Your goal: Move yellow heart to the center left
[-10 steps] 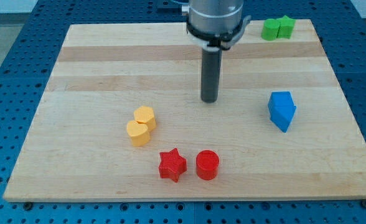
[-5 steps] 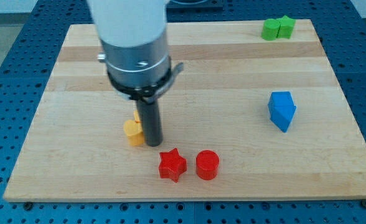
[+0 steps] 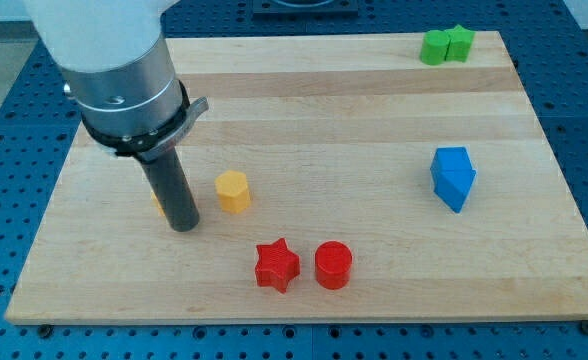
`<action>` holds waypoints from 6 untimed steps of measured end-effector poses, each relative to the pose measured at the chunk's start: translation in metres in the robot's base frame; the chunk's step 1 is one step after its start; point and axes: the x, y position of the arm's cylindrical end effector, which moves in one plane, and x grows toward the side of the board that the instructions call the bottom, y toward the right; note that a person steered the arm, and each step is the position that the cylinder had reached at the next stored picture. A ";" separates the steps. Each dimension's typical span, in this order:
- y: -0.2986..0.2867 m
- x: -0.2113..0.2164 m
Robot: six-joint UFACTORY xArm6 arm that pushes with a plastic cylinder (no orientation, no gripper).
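My tip (image 3: 184,228) rests on the wooden board (image 3: 304,90) at the view's centre left. A thin sliver of a yellow block (image 3: 156,207) shows at the rod's left edge. The rod hides the rest of that block, so I cannot make out its shape. A yellow hexagon-like block (image 3: 232,190) sits a short way to the right of the rod, apart from it.
A red star (image 3: 276,265) and a red cylinder (image 3: 333,265) stand side by side near the view's bottom. A blue block (image 3: 452,177) is at the right. Two green blocks (image 3: 446,45) sit at the top right corner.
The rod has swept from the board's upper middle down and left. One yellow block has been pushed left away from the other, which stayed in place.
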 end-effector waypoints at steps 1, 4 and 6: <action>-0.015 -0.012; -0.042 -0.048; -0.042 -0.063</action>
